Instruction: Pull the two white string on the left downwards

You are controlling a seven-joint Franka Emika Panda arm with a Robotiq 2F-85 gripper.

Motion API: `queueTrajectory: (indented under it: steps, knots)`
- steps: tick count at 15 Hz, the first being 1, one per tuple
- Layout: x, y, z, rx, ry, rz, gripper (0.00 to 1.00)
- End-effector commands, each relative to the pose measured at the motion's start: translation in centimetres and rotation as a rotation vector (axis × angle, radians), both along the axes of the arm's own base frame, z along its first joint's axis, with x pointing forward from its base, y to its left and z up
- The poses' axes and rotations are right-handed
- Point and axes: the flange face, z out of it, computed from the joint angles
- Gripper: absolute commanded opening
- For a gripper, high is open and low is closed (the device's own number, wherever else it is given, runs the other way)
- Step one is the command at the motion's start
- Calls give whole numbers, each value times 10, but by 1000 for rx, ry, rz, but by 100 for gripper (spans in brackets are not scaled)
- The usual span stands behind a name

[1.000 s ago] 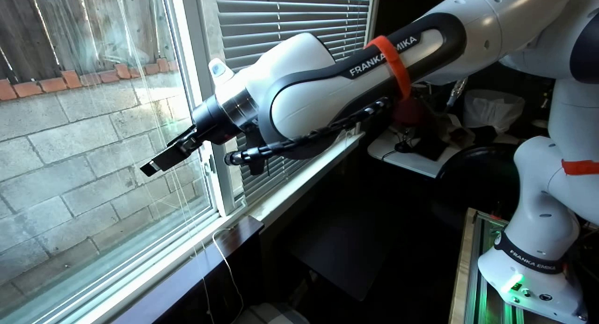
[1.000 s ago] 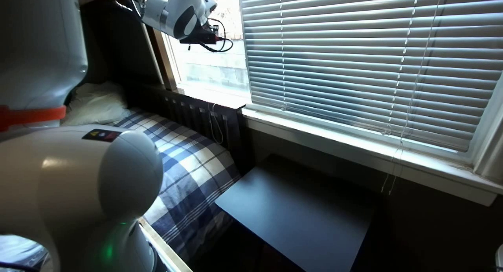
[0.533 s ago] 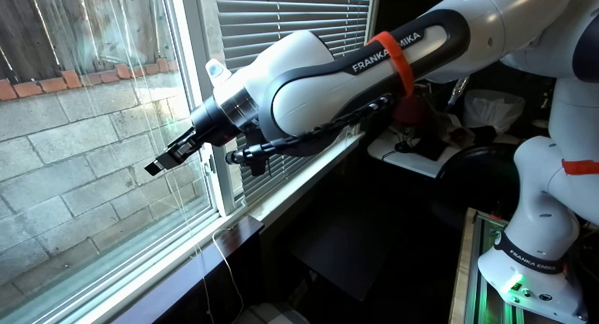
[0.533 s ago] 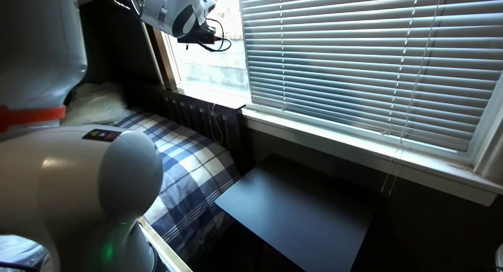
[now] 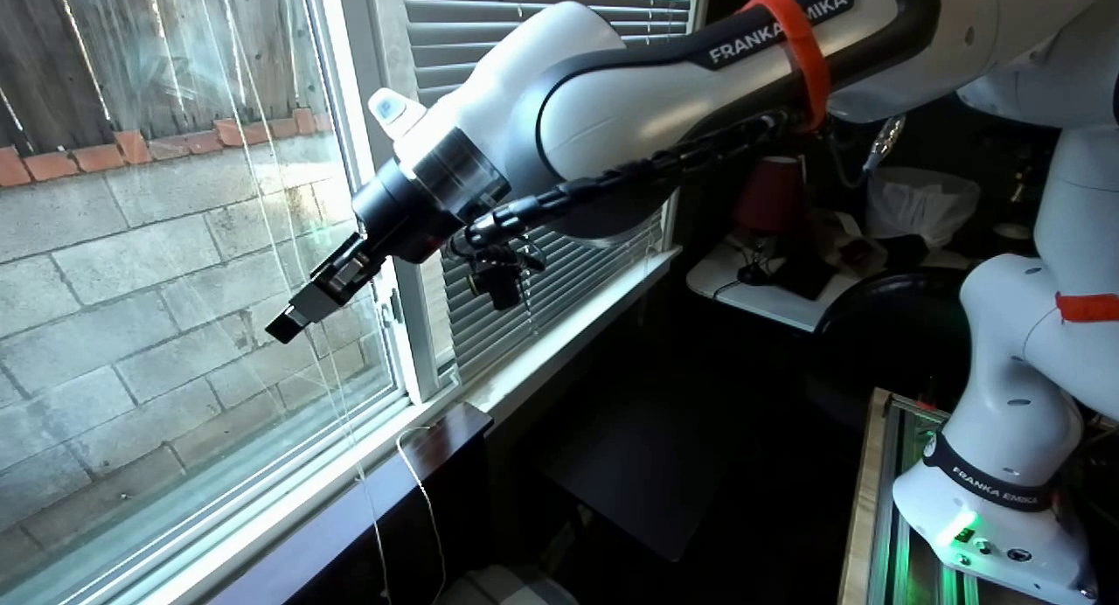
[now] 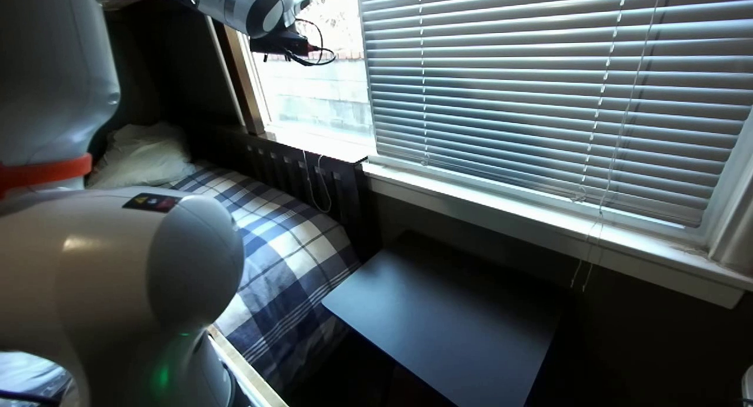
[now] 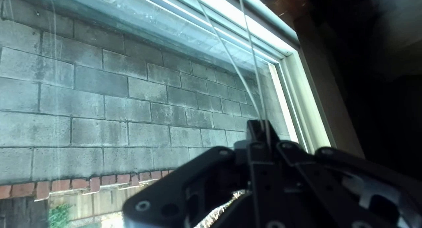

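A: Fingers (image 7: 253,131) state?
B: Closed, and the two white strings (image 7: 230,58) converge right at the tips. Reads as a pinch on both.

A: Why there?
B: Grip is well above the sill (image 5: 559,341), so there's room to pull down. Taking the pair in one bite should load both evenly. Arm (image 5: 629,107) slants down at the window (image 5: 360,72), probably for reach and clearance. My read: grasp made, most of the pull ahead. Cord that thin could slip.

A: Lower ends?
B: They drop past the sill to the dark headboard (image 6: 273,154). A white cord loop (image 5: 421,484) hangs over its edge; whether that's their tail is unclear.

A: Surface, room?
B: Plaid bed (image 6: 276,236) against the headboard, pillow (image 6: 150,157) on it. Dark table (image 6: 447,313) beside the bed, below the lowered blind (image 6: 529,101). Another thin cord pair (image 6: 628,104) hangs toward the blind's right end; not ours, task says left. Farther back, red lamp (image 5: 774,194) on a white table (image 5: 769,306).

A: Past the window?
B: Block wall (image 5: 114,299), wood fence (image 5: 131,45) behind it.
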Motion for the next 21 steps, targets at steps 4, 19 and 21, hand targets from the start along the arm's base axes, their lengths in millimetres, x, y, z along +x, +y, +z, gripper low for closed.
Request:
queueTrajectory:
  steps: [4,19,21]
  knots:
    - [-1,25,17,59,-112,40,0]
    - [24,179,-38,33,-192,420,0]
    - [21,192,-47,13,-151,481,0]
